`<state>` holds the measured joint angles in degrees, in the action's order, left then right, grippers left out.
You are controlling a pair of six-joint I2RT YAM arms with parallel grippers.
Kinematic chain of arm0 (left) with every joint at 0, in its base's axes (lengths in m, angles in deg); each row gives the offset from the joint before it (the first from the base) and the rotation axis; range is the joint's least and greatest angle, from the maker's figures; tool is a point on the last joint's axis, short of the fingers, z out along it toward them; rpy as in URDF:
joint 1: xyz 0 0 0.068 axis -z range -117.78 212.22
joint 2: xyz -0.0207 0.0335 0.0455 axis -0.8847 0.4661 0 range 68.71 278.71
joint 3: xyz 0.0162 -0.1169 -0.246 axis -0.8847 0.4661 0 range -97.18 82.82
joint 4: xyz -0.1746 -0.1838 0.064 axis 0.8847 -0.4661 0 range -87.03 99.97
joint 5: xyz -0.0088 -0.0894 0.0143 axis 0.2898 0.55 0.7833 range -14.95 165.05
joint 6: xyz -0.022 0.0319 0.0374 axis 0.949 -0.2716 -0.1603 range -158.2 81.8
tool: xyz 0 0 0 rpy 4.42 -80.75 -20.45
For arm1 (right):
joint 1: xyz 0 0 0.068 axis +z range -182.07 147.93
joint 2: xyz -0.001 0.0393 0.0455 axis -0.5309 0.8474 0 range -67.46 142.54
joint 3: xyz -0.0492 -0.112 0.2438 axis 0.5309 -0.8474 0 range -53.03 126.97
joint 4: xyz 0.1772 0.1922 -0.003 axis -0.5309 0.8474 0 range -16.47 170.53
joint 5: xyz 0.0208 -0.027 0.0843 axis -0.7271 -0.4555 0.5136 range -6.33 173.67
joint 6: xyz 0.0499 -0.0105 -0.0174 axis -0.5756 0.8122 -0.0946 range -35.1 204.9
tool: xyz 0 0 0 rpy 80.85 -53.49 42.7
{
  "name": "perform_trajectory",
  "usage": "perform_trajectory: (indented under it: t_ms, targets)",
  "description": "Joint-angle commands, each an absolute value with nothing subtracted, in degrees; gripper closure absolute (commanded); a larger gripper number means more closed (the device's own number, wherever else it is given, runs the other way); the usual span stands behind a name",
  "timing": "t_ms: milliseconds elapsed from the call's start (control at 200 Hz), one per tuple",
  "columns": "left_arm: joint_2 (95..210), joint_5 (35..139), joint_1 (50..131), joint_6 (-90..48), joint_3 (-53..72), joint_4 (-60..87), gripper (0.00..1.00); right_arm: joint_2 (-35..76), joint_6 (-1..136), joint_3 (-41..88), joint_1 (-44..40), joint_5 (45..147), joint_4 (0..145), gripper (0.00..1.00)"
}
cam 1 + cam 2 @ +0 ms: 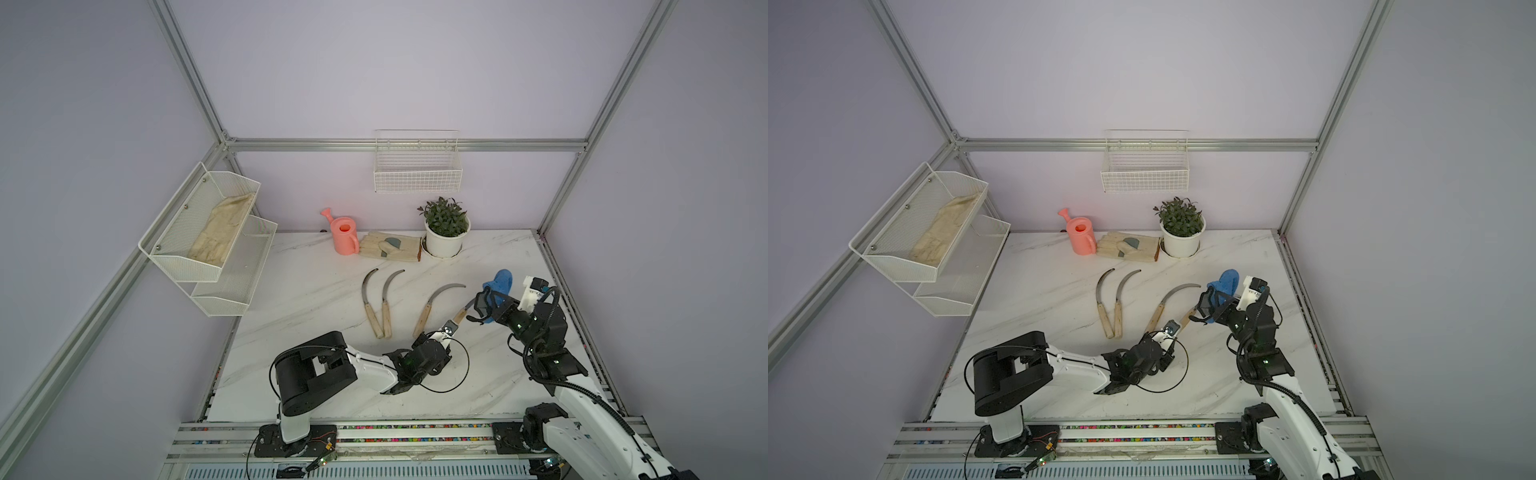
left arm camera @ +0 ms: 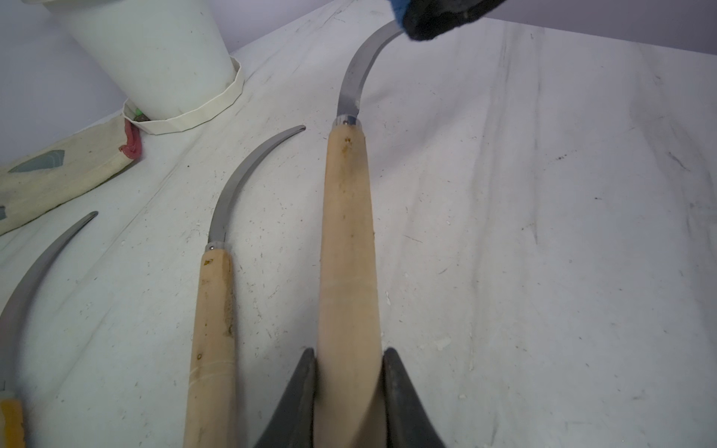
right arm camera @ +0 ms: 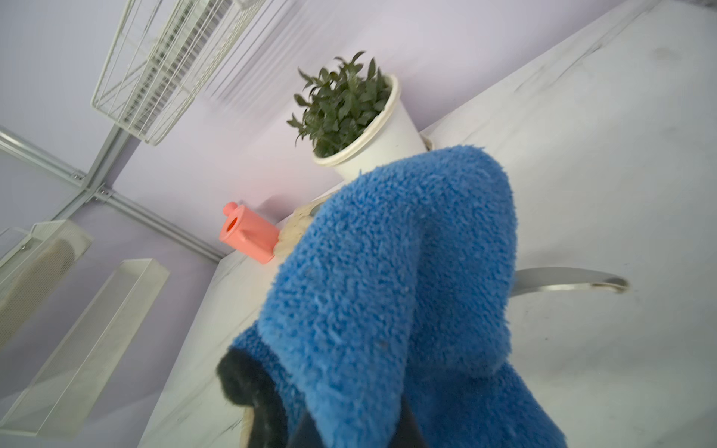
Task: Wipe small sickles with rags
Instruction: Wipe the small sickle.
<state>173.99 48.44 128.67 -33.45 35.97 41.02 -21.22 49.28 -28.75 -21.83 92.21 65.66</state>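
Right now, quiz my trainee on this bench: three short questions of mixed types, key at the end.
1. True or false: the left fingers are shut on the wooden handle of a sickle.
2. The right arm holds which? A sponge; B blue plush cloth; C brush.
3. Fill in: between the pink watering can and the potted plant lie the ____.
Key: 1 true; 2 B; 3 work gloves.
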Motion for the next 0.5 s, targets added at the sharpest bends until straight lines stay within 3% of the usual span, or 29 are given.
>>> perform_trajectory:
  t_ms: [0, 290, 495]
  targets:
    - [173.95, 51.14, 128.93, -39.53, 35.04, 47.99, 1.0, -18.09, 50.38, -27.16, -18.3, 95.48, 65.01, 1.0]
    - [171.55, 59.37, 128.57, -45.28, 39.9, 57.3, 1.0, -0.69, 50.56, -27.07, -17.57, 92.22, 58.3, 1.0]
    - [169.45, 64.26, 126.34, -44.77, 44.07, 62.42, 1.0, 2.66, 50.21, -28.06, -17.5, 90.99, 56.65, 1.0]
